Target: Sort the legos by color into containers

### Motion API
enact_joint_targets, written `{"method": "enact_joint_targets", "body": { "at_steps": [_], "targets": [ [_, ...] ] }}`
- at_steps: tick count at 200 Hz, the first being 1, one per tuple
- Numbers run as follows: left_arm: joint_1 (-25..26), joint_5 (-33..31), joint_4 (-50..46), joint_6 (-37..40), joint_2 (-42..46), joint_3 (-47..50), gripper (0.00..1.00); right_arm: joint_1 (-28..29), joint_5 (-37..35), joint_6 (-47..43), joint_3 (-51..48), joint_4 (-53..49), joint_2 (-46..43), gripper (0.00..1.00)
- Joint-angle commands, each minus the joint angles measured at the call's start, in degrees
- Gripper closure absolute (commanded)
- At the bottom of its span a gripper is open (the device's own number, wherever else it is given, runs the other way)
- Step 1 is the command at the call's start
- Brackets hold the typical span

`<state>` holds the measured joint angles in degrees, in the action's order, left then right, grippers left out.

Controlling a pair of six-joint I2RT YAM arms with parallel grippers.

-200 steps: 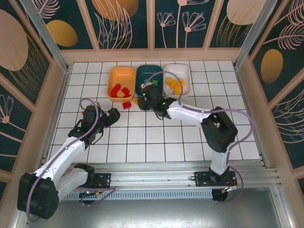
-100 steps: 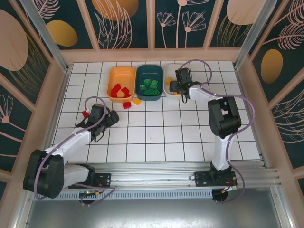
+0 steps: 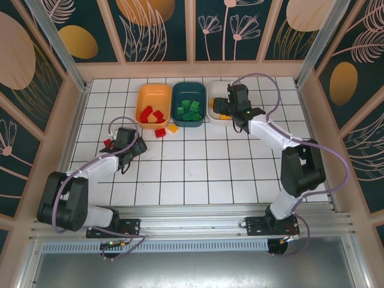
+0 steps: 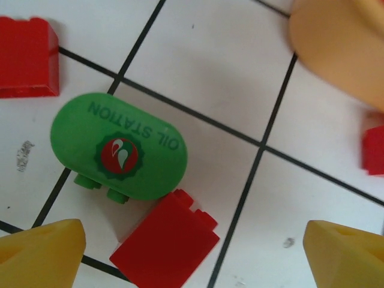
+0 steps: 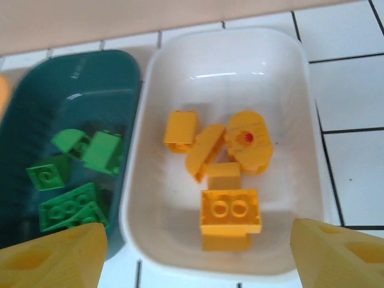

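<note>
My left gripper (image 4: 192, 258) hangs open just above the floor tiles, its yellow fingertips (image 4: 42, 252) either side of a red lego (image 4: 165, 243). That brick touches a green rounded lego (image 4: 117, 147) printed "OIL STATION". Another red lego (image 4: 27, 57) lies beyond, and the orange container (image 4: 342, 48) is at the far right. From above, the left gripper (image 3: 135, 146) is left of centre. My right gripper (image 5: 195, 255) is open and holds nothing over the white container (image 5: 300, 90), which has several yellow legos (image 5: 231, 213). The teal container (image 5: 36, 102) holds green legos (image 5: 69, 207).
The three containers stand in a row at the back: orange (image 3: 153, 90), teal (image 3: 189, 89), white (image 3: 231, 89). A loose red lego (image 3: 160, 132) and a yellow lego (image 3: 173, 128) lie in front of the orange one. A red lego (image 3: 108, 143) lies left of the left gripper.
My right arm swung from in front of the teal container to over the white one, and its jaws widened. The left arm moved lower over the tiles.
</note>
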<state>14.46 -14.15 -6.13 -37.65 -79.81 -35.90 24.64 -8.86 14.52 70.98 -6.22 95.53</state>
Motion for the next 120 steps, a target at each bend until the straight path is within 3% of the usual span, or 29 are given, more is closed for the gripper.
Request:
{"method": "enact_joint_targets", "body": {
  "at_steps": [1, 54, 92, 120],
  "targets": [
    [-0.4, -0.7, 4.0, 2.3, -3.0, -1.3, 0.11, 2.1, 1.1, 2.1, -3.0, 1.7, -2.5, 0.19],
    [-0.4, 6.5, 9.1, 3.8, -5.5, -1.3, 0.28, 3.4, 1.3, 2.6, -6.5, 0.9, -6.2, 0.19],
    [0.8, 13.5, 7.5, 0.6, -7.1, -1.1, 0.30, 3.8, 1.7, 2.6, -6.5, 0.2, -6.7, 0.19],
    [3.8, 14.5, 6.3, 0.5, -6.5, -1.4, 0.29, 4.2, 1.6, 2.7, -6.1, 0.6, -6.8, 0.19]
  ]
}}
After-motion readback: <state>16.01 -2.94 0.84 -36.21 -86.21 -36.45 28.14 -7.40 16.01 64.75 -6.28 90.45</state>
